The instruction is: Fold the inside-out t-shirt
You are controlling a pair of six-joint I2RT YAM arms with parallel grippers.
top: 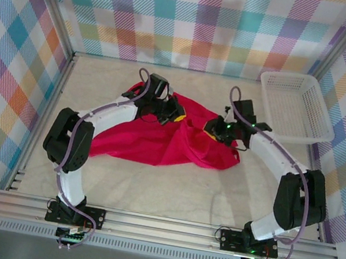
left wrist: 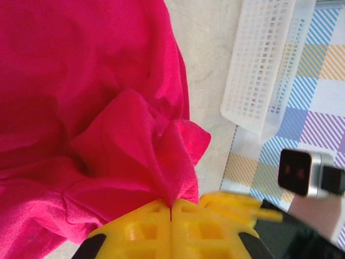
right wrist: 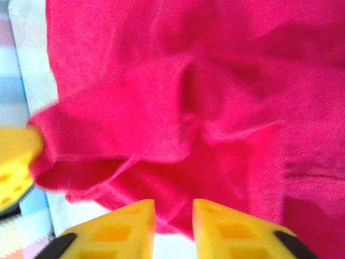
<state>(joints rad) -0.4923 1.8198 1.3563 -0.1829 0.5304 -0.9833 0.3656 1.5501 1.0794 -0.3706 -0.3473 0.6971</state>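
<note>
The inside-out t-shirt (top: 157, 143) is a wrinkled red heap spread across the middle of the table. My left gripper (top: 175, 112) is at its far edge, and in the left wrist view its yellow fingers (left wrist: 171, 210) are shut on a pinched ridge of the red cloth (left wrist: 81, 81). My right gripper (top: 216, 129) is close by, at the shirt's right side. Its fingers (right wrist: 173, 218) stand a little apart over a folded edge of the cloth (right wrist: 188, 81), with a clear gap between them. The right gripper's fingertips (left wrist: 242, 208) appear blurred in the left wrist view.
A white plastic basket (top: 295, 107) (left wrist: 264, 59) stands at the back right of the pale table (top: 149, 186), right of the shirt. Checked walls close in the back and sides. A metal rail (top: 162, 228) runs along the near edge by both arm bases.
</note>
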